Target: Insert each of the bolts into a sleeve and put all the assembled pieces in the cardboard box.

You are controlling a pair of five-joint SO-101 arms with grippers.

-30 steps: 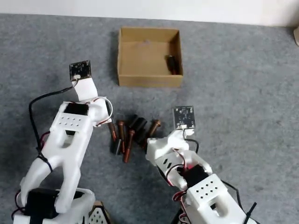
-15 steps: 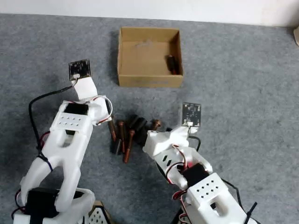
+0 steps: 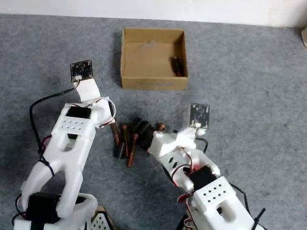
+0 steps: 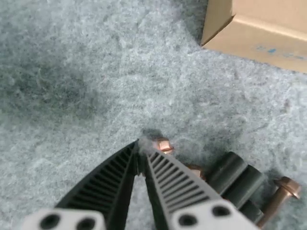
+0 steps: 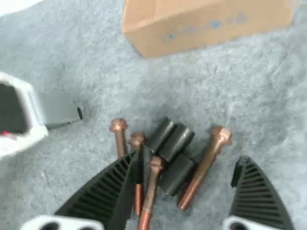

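Your right claw (image 5: 188, 160) hung partly open over the bolts (image 5: 204, 160) and sleeves (image 5: 170, 136) on the desk, your left claw (image 4: 139, 145) pinched closed beside them, so you likely needed to grab one bolt next, with the cardboard box (image 3: 152, 82) waiting beyond.

We see a grey, felt-like mat (image 3: 249, 86) covering the work surface, its short fibres matted and slightly mottled in the wrist views. Along the far edge we note a white band (image 3: 153, 7); whether it is wall or board we cannot tell. A pale object (image 3: 304, 36) cuts in at the right edge. The light is soft and even, and shadows are faint and short.
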